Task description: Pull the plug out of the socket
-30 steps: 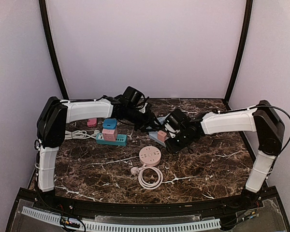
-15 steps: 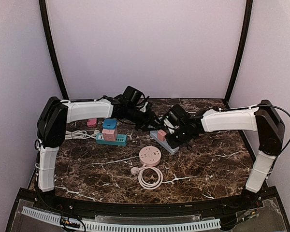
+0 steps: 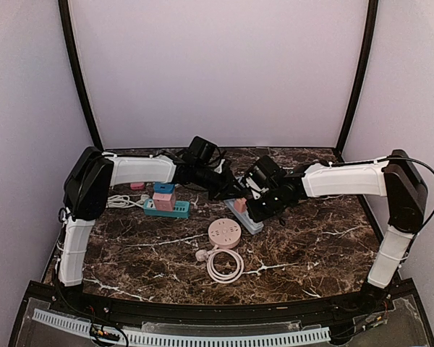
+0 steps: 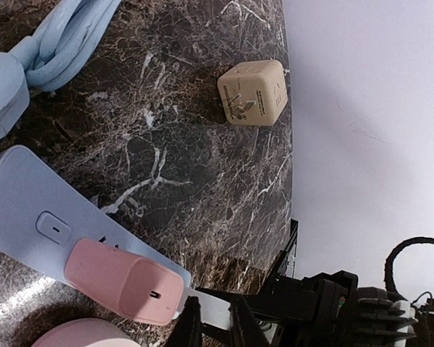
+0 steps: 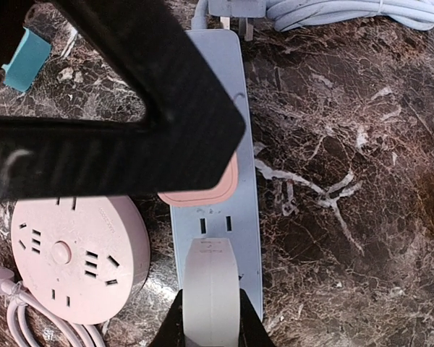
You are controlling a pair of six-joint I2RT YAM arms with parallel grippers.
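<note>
Both arms crowded over the power strip, plug not yet pulled.

The pink plug [image 4: 123,282] sat pushed into the pale blue power strip [image 4: 22,210], which lay flat on the marble table [image 3: 311,238] just beside the round pink socket [image 5: 76,253]. The left gripper [image 4: 215,319] hovered right over the plug, fingers drawn narrow, nearly together. The right gripper [image 5: 211,289] sat low over the same strip, just short of the plug, its fingers equally tight. From these angles it was hard to say whether either pair actually pinched the strip, and neither had hold of the plug. A beige cube adapter [image 4: 253,94] stood well apart by the wall.
</note>
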